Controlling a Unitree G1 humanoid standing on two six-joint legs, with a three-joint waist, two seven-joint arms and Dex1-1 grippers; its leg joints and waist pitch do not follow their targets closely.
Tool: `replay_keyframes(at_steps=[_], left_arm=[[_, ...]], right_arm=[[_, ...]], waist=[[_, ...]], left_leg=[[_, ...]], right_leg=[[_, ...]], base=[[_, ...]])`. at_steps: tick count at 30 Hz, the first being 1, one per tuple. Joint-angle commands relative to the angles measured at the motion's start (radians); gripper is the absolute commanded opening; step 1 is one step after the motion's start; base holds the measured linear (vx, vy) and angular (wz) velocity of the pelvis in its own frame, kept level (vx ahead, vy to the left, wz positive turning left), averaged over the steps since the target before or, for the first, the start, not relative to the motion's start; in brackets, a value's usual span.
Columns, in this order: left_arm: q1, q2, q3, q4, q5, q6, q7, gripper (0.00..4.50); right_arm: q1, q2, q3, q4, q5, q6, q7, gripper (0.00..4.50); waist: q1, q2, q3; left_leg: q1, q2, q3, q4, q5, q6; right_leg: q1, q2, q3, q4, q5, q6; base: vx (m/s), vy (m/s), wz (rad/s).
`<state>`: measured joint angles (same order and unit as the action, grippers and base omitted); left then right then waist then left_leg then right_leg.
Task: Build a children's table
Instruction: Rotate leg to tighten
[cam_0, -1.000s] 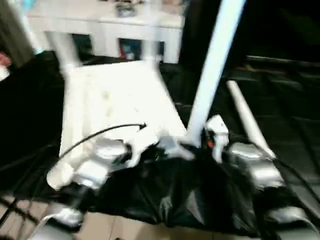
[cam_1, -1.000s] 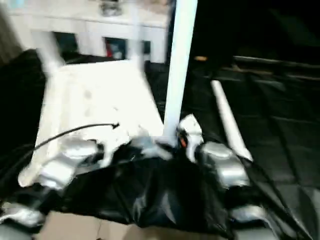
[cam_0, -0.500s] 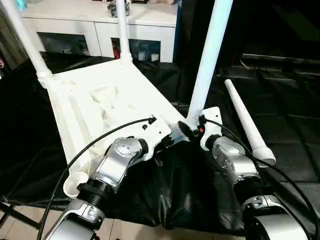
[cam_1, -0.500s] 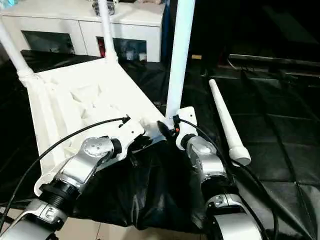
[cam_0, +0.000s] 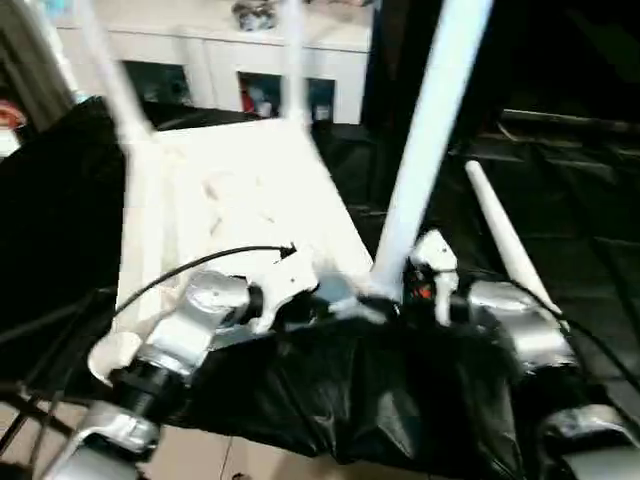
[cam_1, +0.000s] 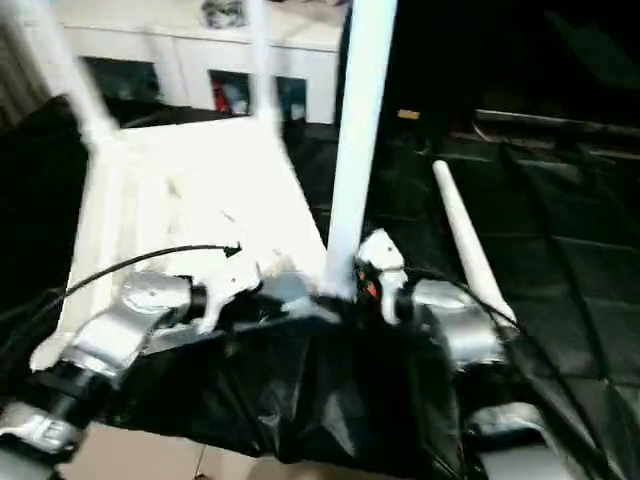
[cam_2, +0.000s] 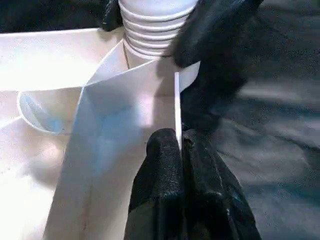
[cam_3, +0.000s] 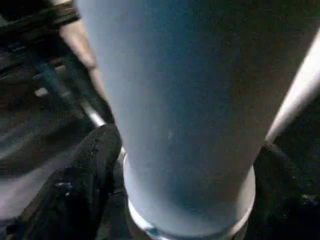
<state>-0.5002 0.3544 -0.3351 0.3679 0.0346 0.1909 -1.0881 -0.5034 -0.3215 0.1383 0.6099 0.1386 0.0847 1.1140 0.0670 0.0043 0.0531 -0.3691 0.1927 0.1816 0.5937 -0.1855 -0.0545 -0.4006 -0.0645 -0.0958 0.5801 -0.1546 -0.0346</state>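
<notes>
Tabletop (cam_0: 230, 205) lies inverted on black sheet (cam_0: 360, 400). Left tool (cam_2: 177, 145) pinches its rim; right tool (cam_3: 175, 165) straddles near leg (cam_0: 425, 150), jaws wide. Leg seating underway; next, fit spare leg (cam_0: 505, 240) beside tabletop.

Upright leg (cam_0: 425, 140) between both claws; loose leg (cam_0: 505, 240) on the right-hand mat (cam_0: 590, 200)
</notes>
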Motion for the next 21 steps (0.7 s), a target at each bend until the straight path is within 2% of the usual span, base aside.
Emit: replay_keyframes(at_steps=[1, 6, 10, 14, 17, 19, 21], left_arm=[[-0.006, -0.008, -0.031, -0.033, -0.006, -0.022, -0.030, 0.00], [-0.011, 0.028, -0.032, -0.027, -0.016, -0.022, -0.091, 0.00], [-0.015, 0.038, -0.034, -0.020, -0.018, -0.030, -0.098, 0.00], [-0.015, 0.029, -0.025, -0.014, -0.014, -0.037, -0.081, 0.00], [-0.018, -0.011, -0.004, -0.006, -0.014, -0.030, -0.011, 0.00], [-0.025, -0.044, 0.013, 0.007, -0.010, -0.020, 0.058, 0.00], [-0.029, -0.061, 0.021, 0.011, -0.009, -0.011, 0.088, 0.00]], right_arm=[[0.012, 0.003, 0.046, -0.043, 0.015, 0.010, 0.073, 3.53], [0.032, -0.028, 0.079, -0.092, 0.010, 0.039, 0.134, 3.07], [0.049, -0.033, 0.093, -0.126, 0.010, 0.056, 0.150, 2.80], [0.059, -0.027, 0.096, -0.139, 0.011, 0.062, 0.141, 2.74], [0.066, 0.009, 0.075, -0.130, 0.004, 0.070, 0.063, 2.72], [0.055, 0.048, 0.046, -0.090, -0.015, 0.056, -0.051, 2.72], [0.045, 0.070, 0.032, -0.063, -0.028, 0.049, -0.120, 2.72]], waist=[[0.001, 0.002, -0.069], [0.006, 0.001, -0.067], [0.009, 0.002, -0.068], [0.012, 0.003, -0.069], [0.015, 0.002, -0.069], [0.011, 0.001, -0.066], [0.003, -0.002, -0.064]], left_leg=[[0.017, 0.051, -0.012, -0.065, -0.183, 0.074], [0.020, 0.050, -0.013, -0.068, -0.207, 0.054], [0.020, 0.050, -0.014, -0.068, -0.199, 0.050], [0.019, 0.050, -0.014, -0.067, -0.189, 0.050], [0.021, 0.050, -0.013, -0.067, -0.193, 0.047], [0.020, 0.047, -0.014, -0.069, -0.207, 0.036], [0.020, 0.043, -0.017, -0.070, -0.232, 0.020]], right_leg=[[0.051, -0.085, 0.055, -0.060, -0.256, -0.203], [0.050, -0.086, 0.056, -0.066, -0.314, -0.183], [0.050, -0.085, 0.056, -0.065, -0.307, -0.179], [0.050, -0.085, 0.057, -0.064, -0.287, -0.182], [0.049, -0.085, 0.057, -0.064, -0.284, -0.183], [0.048, -0.087, 0.056, -0.070, -0.318, -0.176], [0.049, -0.088, 0.052, -0.078, -0.392, -0.152]], base=[[0.000, 0.000, 0.00], [0.000, 0.000, 0.00], [0.000, 0.000, 0.00], [0.000, 0.000, 0.00], [0.000, 0.000, 0.00], [0.000, 0.000, 0.00], [0.000, 0.000, 0.00]])
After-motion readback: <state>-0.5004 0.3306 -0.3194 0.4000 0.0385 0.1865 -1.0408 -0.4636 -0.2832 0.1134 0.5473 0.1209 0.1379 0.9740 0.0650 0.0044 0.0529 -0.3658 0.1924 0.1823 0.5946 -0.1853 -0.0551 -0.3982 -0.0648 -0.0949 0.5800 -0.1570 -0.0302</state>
